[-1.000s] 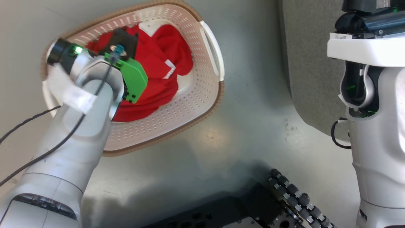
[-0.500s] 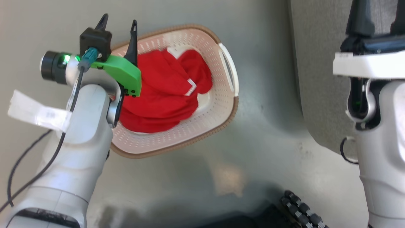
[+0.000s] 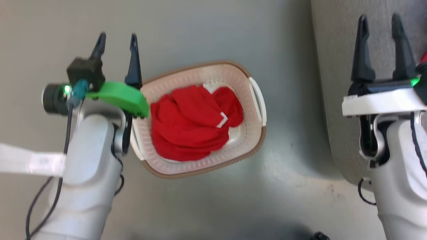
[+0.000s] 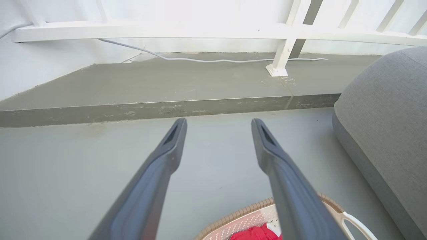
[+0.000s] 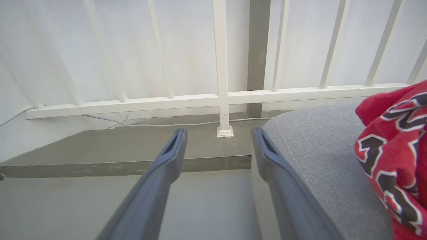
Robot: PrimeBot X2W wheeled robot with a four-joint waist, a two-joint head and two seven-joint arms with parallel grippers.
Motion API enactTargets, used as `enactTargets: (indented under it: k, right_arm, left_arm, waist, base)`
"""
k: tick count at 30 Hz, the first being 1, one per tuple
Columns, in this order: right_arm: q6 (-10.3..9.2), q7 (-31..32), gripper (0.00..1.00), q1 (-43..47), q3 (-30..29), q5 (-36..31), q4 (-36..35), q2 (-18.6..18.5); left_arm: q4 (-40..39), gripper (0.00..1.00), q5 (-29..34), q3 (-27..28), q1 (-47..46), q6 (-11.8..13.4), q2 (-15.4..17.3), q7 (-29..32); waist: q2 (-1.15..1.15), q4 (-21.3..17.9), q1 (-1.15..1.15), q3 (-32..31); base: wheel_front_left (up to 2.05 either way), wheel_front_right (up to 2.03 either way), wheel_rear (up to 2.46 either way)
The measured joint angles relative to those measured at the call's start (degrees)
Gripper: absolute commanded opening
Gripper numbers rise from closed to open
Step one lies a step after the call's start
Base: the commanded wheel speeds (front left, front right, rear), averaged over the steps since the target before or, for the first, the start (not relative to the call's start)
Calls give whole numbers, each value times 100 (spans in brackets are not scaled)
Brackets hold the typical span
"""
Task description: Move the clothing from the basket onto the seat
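We've got our left end effector (image 3: 116, 37) spread wide and empty at the basket's (image 3: 206, 168) left rim, clothing (image 3: 190, 133) heaped inside; right end effector (image 3: 379, 21) likewise, at the seat's (image 3: 333, 100) edge.

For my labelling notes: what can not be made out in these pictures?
- Red soft clothing in the cream perforated plastic basket: head view, bunched folds hide how many pieces.
- Red lettered garment on the grey fabric sofa: right wrist view, right edge cuts it; lettering incomplete.
- Basket's floor: head view, mostly covered by clothing.
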Motion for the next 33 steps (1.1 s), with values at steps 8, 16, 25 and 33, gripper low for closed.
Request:
enactTargets:
  k: [8,16,25,33]
  right_arm:
    - [40,0,100,464,-10,0,165,-2]
    - [58,1,100,1001,78,0,308,64]
    - [84,1,100,1569,155,10,404,115]
    - [75,2,100,2089,177,20,409,153]
  left_arm:
    - [-546,100,3,310,831,87,34,0]
    - [-955,100,-7,531,1744,144,32,0]
    - [-1322,100,-25,857,2675,188,87,0]
    - [-1653,100,-34,987,3410,215,164,1]
  waist:
    - [0,225,0,-659]
    - [0,385,0,-1335]
    - [0,467,0,-2098]
    - [0,447,0,-2725]
  base:
    - [0,0,0]
    - [0,0,0]
    - [0,0,0]
    - [0,0,0]
